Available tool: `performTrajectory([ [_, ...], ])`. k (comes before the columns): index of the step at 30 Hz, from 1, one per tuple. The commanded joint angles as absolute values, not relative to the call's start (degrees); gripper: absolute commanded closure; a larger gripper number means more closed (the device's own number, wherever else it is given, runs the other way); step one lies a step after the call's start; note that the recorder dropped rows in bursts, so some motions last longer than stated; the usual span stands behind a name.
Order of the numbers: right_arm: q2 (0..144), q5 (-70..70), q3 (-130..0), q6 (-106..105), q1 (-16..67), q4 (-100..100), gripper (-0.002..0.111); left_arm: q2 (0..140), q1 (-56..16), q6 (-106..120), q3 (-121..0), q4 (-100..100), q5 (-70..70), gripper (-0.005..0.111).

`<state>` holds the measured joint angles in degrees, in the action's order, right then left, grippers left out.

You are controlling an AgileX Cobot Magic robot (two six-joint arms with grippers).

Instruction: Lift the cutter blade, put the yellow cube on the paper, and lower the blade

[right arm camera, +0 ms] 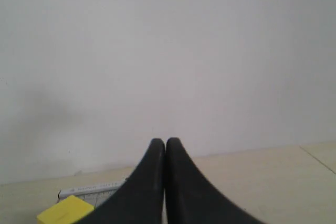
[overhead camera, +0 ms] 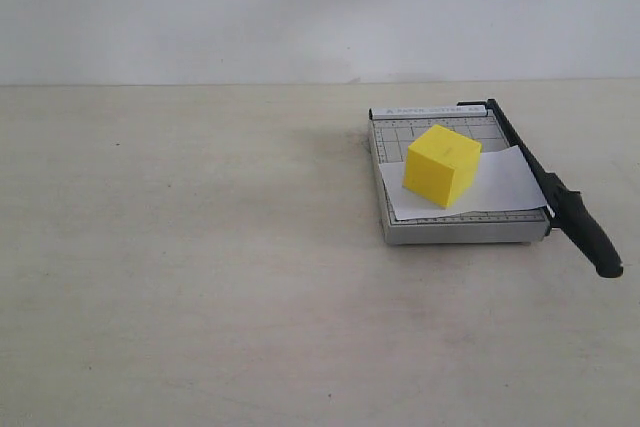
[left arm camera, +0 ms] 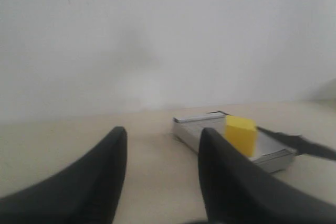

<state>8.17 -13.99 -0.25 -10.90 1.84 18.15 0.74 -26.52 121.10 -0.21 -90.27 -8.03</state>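
Beige tabletop (overhead camera: 200, 267) fills the left of the exterior view, with a plain white wall (overhead camera: 300, 7) behind it.

The left gripper (left arm camera: 164, 132) only shows up in its own wrist camera. Its two black fingers (left arm camera: 113, 161) are spread apart with bare table and the left end of the cutter board showing in the gap. It's not pinching or touching anything, and the cutter is a fair way off beyond it.

Right of centre in the exterior view is the little grey cutter board (overhead camera: 450, 231), lying flat on the table with a printed grid on top. The paper (overhead camera: 505, 182) lies across the board at a slight angle. Its left corner pokes just over the board's left edge, and its right side reaches the blade.

The yellow cube (overhead camera: 441, 165) sits on the paper, on the left half of the sheet. It's turned so one vertical edge faces the camera.

The cutter blade (overhead camera: 525, 159) is down, lying along the right edge of the board. Its thick black handle (overhead camera: 590, 237) sticks out past the front right corner, over the table.

The right gripper (right arm camera: 165, 142) is also only visible from its own wrist camera. Its fingers are pressed tight together with nothing between them. It's up off the table and well apart from the cutter, and the cube and the back of the board just peek into that picture.
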Motion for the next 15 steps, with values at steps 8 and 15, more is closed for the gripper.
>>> performTrajectory([
  [8, 2.3, -14.9, 0.0, -11.0, 1.6, 17.8, 0.109, 0.0, -14.1, 121.0, 0.0, -49.0, -6.6, 0.064],
  [15, 1.9, -14.9, 0.0, -11.0, 1.6, 17.8, 0.109, 0.0, -6.1, 118.2, 0.0, -49.0, -3.3, 0.069],
])
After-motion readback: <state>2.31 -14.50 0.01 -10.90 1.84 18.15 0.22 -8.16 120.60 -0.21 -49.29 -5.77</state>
